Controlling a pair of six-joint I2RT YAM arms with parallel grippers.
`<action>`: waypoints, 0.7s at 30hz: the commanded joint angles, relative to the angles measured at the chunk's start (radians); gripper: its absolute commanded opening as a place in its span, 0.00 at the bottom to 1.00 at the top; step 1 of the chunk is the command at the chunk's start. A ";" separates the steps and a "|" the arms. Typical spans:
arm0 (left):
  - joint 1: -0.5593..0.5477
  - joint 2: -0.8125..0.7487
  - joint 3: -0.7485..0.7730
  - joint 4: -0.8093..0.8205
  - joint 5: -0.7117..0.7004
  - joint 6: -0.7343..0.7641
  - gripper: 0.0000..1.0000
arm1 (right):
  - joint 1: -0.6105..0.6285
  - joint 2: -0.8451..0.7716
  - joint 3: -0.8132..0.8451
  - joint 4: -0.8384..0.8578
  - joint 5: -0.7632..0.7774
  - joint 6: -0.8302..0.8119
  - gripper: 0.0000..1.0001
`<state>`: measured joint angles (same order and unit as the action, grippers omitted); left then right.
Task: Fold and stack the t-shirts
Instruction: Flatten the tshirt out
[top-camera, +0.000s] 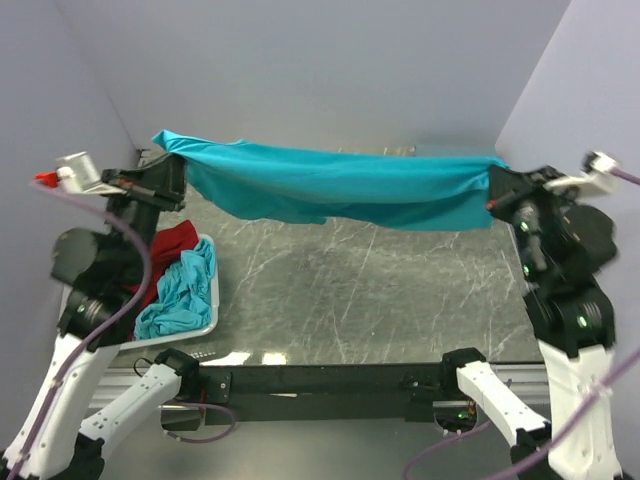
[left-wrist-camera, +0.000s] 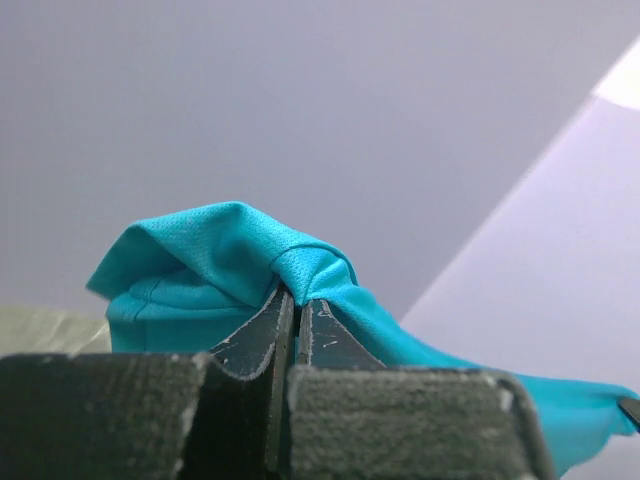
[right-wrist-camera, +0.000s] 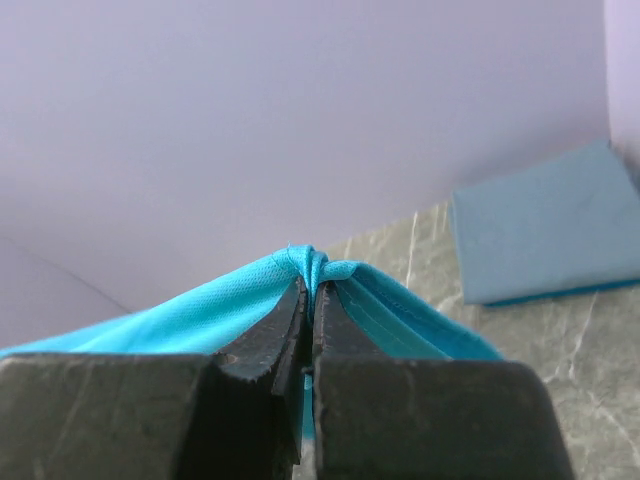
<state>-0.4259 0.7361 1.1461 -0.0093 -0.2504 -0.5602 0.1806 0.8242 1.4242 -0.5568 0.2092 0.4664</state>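
A bright teal t-shirt (top-camera: 335, 185) hangs stretched in the air above the far part of the table, held at both ends. My left gripper (top-camera: 176, 160) is shut on its left end; the left wrist view shows the teal fabric (left-wrist-camera: 215, 265) bunched over the closed gripper (left-wrist-camera: 294, 297). My right gripper (top-camera: 494, 190) is shut on its right end; the right wrist view shows the cloth (right-wrist-camera: 380, 300) pinched in the closed gripper (right-wrist-camera: 309, 288). A folded grey-blue t-shirt (right-wrist-camera: 545, 235) lies flat on the table at the far right. A red t-shirt (top-camera: 170, 245) and another teal t-shirt (top-camera: 180, 295) lie crumpled in the basket.
The white basket (top-camera: 212, 300) stands at the table's left side beside the left arm. The marble-patterned tabletop (top-camera: 360, 300) stretches under the hanging shirt. Grey walls close in the back and both sides. A black rail (top-camera: 330, 380) runs along the near edge.
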 joint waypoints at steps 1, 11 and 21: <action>0.001 -0.027 0.075 0.028 0.169 0.060 0.01 | -0.006 -0.065 0.064 -0.084 0.044 -0.025 0.00; 0.001 0.247 0.142 -0.030 0.145 0.062 0.01 | -0.006 -0.082 -0.138 -0.092 0.077 0.020 0.00; 0.081 0.819 0.128 -0.018 0.118 -0.087 0.89 | -0.170 0.283 -0.542 0.262 -0.128 0.057 0.19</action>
<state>-0.3794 1.4696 1.2694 -0.0132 -0.1680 -0.5690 0.0647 1.0336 0.9264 -0.4438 0.1562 0.5137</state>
